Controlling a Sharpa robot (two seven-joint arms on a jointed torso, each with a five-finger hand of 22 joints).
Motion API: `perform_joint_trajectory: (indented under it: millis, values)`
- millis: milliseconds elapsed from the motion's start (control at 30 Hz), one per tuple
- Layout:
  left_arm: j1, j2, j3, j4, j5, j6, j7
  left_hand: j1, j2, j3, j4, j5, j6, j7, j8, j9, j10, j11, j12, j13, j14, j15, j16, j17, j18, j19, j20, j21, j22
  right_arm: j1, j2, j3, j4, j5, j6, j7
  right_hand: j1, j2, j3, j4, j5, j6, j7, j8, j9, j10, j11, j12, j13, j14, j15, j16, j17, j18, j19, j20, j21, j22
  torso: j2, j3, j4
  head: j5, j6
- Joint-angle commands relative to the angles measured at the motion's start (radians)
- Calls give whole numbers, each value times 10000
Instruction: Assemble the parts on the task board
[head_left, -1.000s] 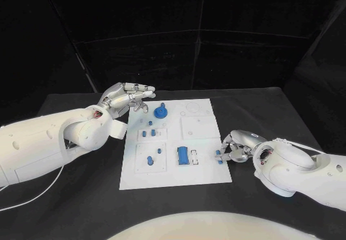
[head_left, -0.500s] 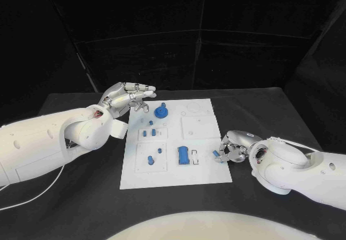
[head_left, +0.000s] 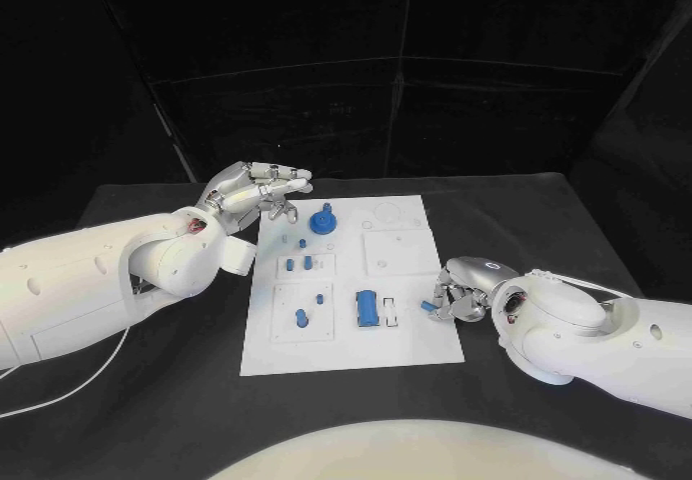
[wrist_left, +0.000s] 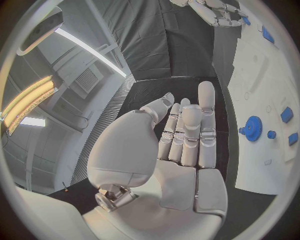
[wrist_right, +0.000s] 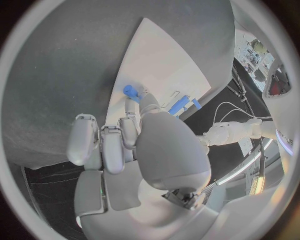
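The white task board (head_left: 411, 345) lies in the middle of the black table. On it stand a blue gear (head_left: 322, 222), several small blue pegs (head_left: 300, 319) and a long blue block (head_left: 369, 308). My right hand (head_left: 462, 293) is at the board's right edge and pinches a small blue part (head_left: 430, 305) between thumb and finger. The right wrist view shows that part (wrist_right: 131, 92) at the fingertips, just over the board (wrist_right: 162, 60). My left hand (head_left: 260, 193) hovers off the board's far left corner, holding nothing, its fingers (wrist_left: 187, 135) stretched out near the gear (wrist_left: 252, 128).
Black table (head_left: 562, 220) surrounds the board on all sides, with dark curtains behind. One square recessed panel lies on the board's right half, above my right hand.
My right hand has barely moved and still holds the small blue part at the board's right edge. The left hand has stayed in place.
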Motion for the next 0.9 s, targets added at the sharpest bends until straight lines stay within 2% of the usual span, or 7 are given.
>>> perform_joint_trajectory:
  millis: [33, 233, 400, 500, 667, 800, 900]
  values:
    - [13, 1, 6, 23, -19, 85, 86, -69, -9, -74, 6, -5, -69, -21, 51, -11, -98, 0, 48, 13, -46, -13, 60, -9, 66, -1, 69, -53, -9, -70, 8, -72, -34, -199, 484, -327, 100, 446, 66, 225, 407, 45, 18, -93, -62, -50, -11, -79, -334, 625, -48, -35, 358, -164, -31, 3, -45, 4, -6, 2, -3, -17, -9]
    - [13, 6, 6, 19, -19, 84, 76, -69, -9, -74, 6, -5, -69, -21, 51, -11, -98, 0, 48, 13, -46, -13, 60, -9, 66, -1, 69, -53, -9, -67, -82, -69, 146, -107, 231, -341, -381, 215, 488, 704, 1083, 133, -22, -229, -116, 19, -40, -51, -296, 648, -72, 7, 446, -184, 34, -10, 11, 109, -12, 9, 6, -22, -23]
    - [13, 22, 6, 14, -19, 92, 67, -69, -9, -74, 6, -5, -69, -21, 51, -11, -98, 0, 48, 13, -46, -13, 60, -9, 66, -1, 69, -53, -9, -61, -167, -64, 364, 210, -7, -311, -566, 39, 888, 972, 1428, 210, -33, -306, -133, 95, -54, 23, -221, 668, -88, 57, 536, -205, 100, -30, 77, 222, -27, -11, 14, -32, -32]
    - [13, 32, 6, 10, -19, 98, 59, -69, -9, -74, 6, -5, -69, -21, 51, -11, -98, 0, 48, 13, -46, -13, 60, -9, 66, -1, 69, -53, -9, -58, -181, -62, 485, 373, -306, -236, -635, -90, 1148, 1086, 1654, 305, -58, -325, -127, 236, -80, 225, -53, 701, -107, 143, 683, -248, 220, -48, 205, 435, -16, -3, 14, 2, -29]
    - [13, 35, 5, 7, -19, 118, 28, -55, 6, -68, 5, -5, -69, -24, 56, -10, -103, -4, 57, 14, -50, -15, 63, -17, 68, 0, 68, -58, -15, -55, -167, -59, 651, 547, -1028, -60, -697, -270, 1403, 1167, 1739, 414, -94, -330, -104, 328, -110, 348, 53, 722, -132, 204, 784, -275, 293, -70, 287, 566, -17, -1, 5, 81, -44]
    - [13, 41, 5, 13, -19, 129, 19, -55, 6, -68, 5, -5, -69, -24, 56, -10, -103, -4, 57, 14, -50, -15, 63, -17, 68, 0, 68, -58, -15, -53, -101, -57, 771, 757, -1701, 126, -707, -344, 1487, 1180, 1757, 442, -106, -332, -92, 344, -119, 367, 72, 726, -140, 217, 805, -276, 297, -78, 294, 577, -12, -10, 13, 53, -40]
    - [13, 41, 5, 18, -19, 126, 16, -55, 6, -68, 5, -5, -69, -24, 56, -10, -103, -4, 57, 14, -50, -15, 63, -17, 68, 0, 68, -58, -15, -53, 1, -56, 820, 964, -1932, 199, -713, -369, 1524, 1186, 1766, 454, -109, -333, -87, 348, -122, 369, 76, 727, -143, 222, 813, -278, 303, -82, 301, 587, -10, -9, 13, 67, -37]
